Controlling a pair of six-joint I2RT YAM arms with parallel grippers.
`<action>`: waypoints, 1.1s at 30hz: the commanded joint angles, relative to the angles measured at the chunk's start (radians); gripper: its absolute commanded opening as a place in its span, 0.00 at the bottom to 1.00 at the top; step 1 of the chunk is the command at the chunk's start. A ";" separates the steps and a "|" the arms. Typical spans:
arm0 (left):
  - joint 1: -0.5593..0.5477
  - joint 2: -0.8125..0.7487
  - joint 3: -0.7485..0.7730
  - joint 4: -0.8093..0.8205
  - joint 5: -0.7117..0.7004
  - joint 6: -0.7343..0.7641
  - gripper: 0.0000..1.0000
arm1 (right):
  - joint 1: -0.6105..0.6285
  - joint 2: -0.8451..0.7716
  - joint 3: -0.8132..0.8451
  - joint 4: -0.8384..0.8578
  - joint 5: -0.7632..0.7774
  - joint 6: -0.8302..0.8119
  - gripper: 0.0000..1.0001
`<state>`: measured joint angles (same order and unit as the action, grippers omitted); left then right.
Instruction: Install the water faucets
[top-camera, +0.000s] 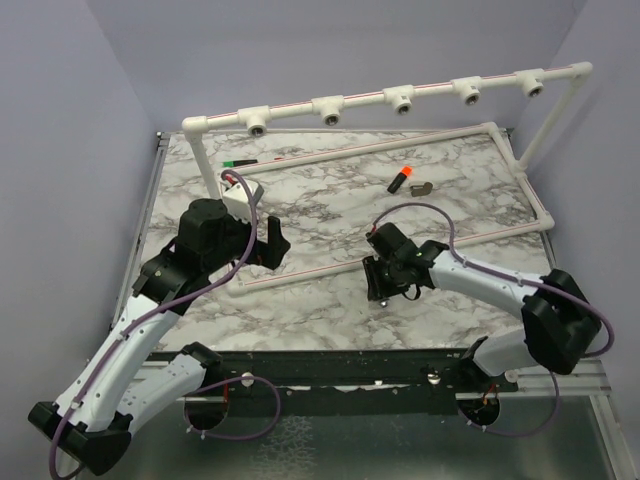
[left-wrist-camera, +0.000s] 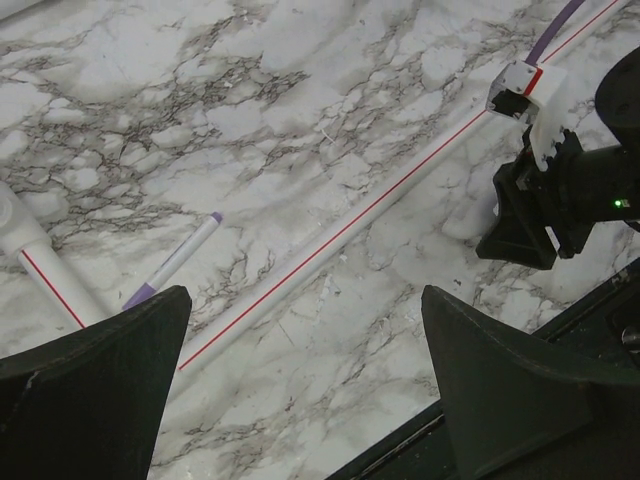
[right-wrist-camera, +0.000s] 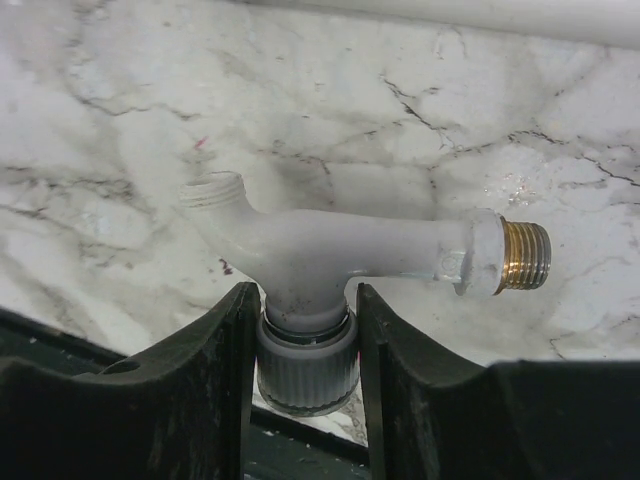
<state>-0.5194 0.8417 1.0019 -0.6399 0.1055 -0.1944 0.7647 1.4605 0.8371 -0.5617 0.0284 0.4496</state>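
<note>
In the right wrist view, the water faucet (right-wrist-camera: 340, 250) has a pale grey body, a threaded spout at the left and a brass threaded stem at the right. It lies just above the marble table (right-wrist-camera: 120, 120). My right gripper (right-wrist-camera: 305, 300) is shut on its ribbed round knob, one finger on each side. From above, that gripper (top-camera: 385, 285) points down near the table's front middle and hides the faucet. My left gripper (top-camera: 272, 245) stands open over bare marble at the left, with nothing between its fingers (left-wrist-camera: 100, 370).
A white pipe rail with several tee sockets (top-camera: 400, 100) spans the back on upright posts. The frame's white front pipe with a red line (left-wrist-camera: 330, 245) lies between the arms. A black stick with an orange tip (top-camera: 402, 180) and a green-tipped pen (top-camera: 238, 161) lie farther back.
</note>
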 joint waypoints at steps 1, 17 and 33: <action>-0.002 -0.005 0.055 -0.028 0.004 0.041 0.99 | 0.010 -0.123 0.029 0.045 -0.084 -0.091 0.00; -0.003 0.078 0.163 -0.098 0.042 -0.038 0.99 | 0.012 -0.370 0.013 0.315 -0.514 -0.585 0.01; -0.002 0.123 0.178 -0.153 0.289 -0.150 0.99 | 0.068 -0.270 0.164 0.062 -0.924 -1.384 0.01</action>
<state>-0.5194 0.9649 1.1690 -0.7631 0.2752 -0.3004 0.8154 1.1389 0.9272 -0.3679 -0.7708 -0.6796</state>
